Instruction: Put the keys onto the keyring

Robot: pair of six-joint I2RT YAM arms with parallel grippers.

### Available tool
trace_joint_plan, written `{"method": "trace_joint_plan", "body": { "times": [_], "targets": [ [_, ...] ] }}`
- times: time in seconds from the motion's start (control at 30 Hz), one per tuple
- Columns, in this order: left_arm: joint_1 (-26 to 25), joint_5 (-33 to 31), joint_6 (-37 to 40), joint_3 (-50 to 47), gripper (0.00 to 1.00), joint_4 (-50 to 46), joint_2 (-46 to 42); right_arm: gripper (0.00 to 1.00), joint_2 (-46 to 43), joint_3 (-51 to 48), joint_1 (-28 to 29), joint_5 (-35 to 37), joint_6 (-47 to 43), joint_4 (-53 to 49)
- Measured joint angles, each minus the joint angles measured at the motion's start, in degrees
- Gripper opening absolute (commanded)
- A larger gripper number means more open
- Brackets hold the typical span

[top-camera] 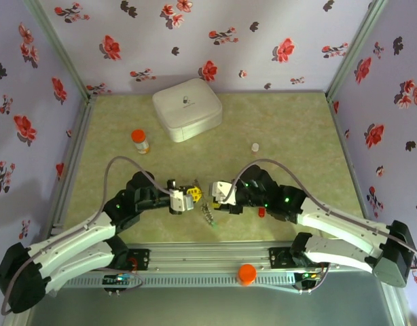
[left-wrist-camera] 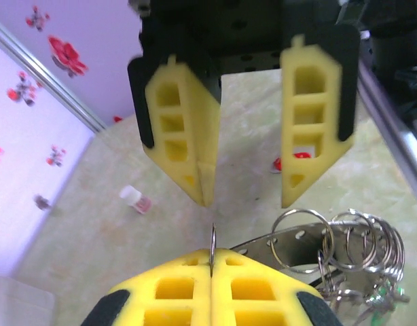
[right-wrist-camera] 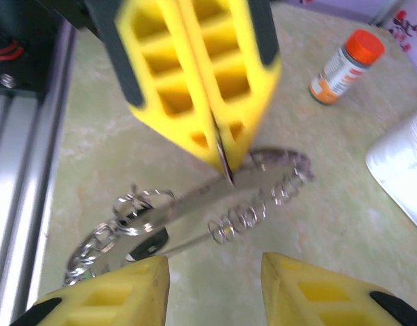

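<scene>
My left gripper [top-camera: 193, 194] is shut on a thin metal ring [left-wrist-camera: 213, 239], seen edge-on and sticking up between its yellow fingertips. Facing it a little way off, my right gripper [right-wrist-camera: 212, 268] stands open with nothing between its fingers. From the held ring hangs a bunch of small split rings [left-wrist-camera: 351, 244] on a flat metal strip [right-wrist-camera: 195, 210]. A silver chain-like keyring [right-wrist-camera: 290, 161] curves behind the strip. A small red-headed key [left-wrist-camera: 293, 161] lies apart on the mat, right of the right gripper [top-camera: 215, 192] in the top view.
An orange-capped pill bottle [top-camera: 140, 140] stands at the back left, a white rounded case [top-camera: 187, 109] behind it. A tiny vial [top-camera: 255, 146] sits at the back right. The metal rail [top-camera: 215, 261] runs along the near edge, with an orange cap [top-camera: 246, 273] on it.
</scene>
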Motion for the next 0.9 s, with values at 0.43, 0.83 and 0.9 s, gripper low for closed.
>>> {"method": "trace_joint_plan", "body": {
  "times": [0.43, 0.83, 0.9],
  "targets": [
    [-3.5, -10.9, 15.4, -0.3, 0.00, 1.7, -0.5, 0.37, -1.3, -2.9, -0.1, 2.6, 1.6, 4.4],
    [-3.6, -15.4, 7.6, -1.2, 0.00, 5.1, 0.1, 0.47, -4.3, -4.4, -0.5, 3.6, 4.0, 5.2],
    [-3.6, -17.0, 2.6, -2.5, 0.00, 8.0, 0.1, 0.47, -4.6, -4.3, -1.6, 3.4, 8.5, 5.4]
  ]
}}
